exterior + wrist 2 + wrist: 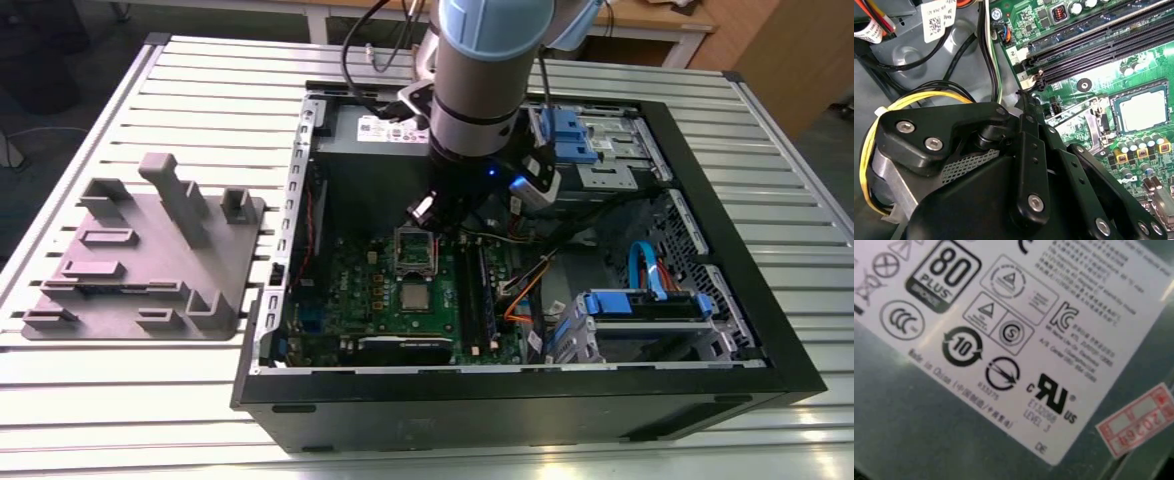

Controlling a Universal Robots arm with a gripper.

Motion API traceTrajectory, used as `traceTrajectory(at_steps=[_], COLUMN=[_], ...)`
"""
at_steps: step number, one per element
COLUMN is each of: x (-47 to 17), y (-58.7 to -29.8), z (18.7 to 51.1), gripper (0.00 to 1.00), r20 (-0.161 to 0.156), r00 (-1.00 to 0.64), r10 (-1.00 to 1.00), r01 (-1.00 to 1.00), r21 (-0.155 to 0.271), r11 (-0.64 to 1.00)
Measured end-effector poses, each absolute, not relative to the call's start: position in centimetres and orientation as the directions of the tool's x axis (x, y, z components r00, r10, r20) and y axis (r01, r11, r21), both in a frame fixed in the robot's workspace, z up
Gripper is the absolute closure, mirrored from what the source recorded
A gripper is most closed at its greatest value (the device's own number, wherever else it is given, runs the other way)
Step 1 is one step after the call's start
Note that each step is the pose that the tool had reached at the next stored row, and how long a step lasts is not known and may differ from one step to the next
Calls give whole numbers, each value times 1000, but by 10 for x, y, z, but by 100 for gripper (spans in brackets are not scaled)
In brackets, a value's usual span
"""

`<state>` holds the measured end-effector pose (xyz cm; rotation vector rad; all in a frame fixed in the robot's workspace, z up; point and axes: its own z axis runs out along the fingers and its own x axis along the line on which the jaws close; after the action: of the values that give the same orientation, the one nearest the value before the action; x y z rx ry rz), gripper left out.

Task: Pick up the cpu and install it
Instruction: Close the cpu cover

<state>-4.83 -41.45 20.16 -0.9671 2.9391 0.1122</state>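
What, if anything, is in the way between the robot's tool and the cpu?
Nothing visible covers the cpu, which lies bare on the green motherboard. Between it and the tool, the silvery metal socket frame stands open on the board.

We see the cpu (415, 296) as a small, flat, square chip with a pale silvery-grey metal top. It lies level and face-up on the green motherboard (350, 300), close to the middle of that board in the exterior view. In the second wrist view the cpu (1143, 111) sits squarely within a dark square surround on the same motherboard, its edges running parallel to the surround's. Its metal top is uncovered and brightly lit, with rounded corners and a slightly darker margin along the rim.
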Motion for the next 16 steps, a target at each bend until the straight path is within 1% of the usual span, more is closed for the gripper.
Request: traceTrajectory(at_steps=[6,16], x=[-50,-50], y=[-414,-415], z=[202,208], gripper=[90,90], r20=[-63,-43], r00=[-804,-804], r10=[-591,-593], r01=[-594,-594], r21=[51,25], r11=[803,804])
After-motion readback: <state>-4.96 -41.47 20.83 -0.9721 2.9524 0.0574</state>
